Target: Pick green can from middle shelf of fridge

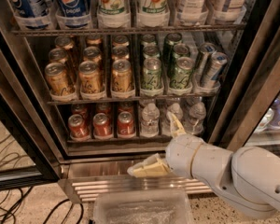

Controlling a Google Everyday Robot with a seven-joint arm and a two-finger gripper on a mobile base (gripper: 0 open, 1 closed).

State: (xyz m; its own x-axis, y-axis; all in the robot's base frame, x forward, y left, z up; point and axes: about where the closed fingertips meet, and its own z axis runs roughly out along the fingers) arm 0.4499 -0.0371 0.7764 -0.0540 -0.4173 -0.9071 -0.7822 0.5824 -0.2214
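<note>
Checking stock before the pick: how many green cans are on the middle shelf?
6 green cans show: two columns of three, front to back, right of the gold cans. More may hide behind. The open gripper is below, before the base grille.

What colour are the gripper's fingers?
Cream-yellow fingers on the open gripper, low before the base grille of the fridge; camera view.

speckled floor [35,203] bears fridge [107,185] and black cables [4,205]; hand [151,143] spread before fridge's base.
</note>
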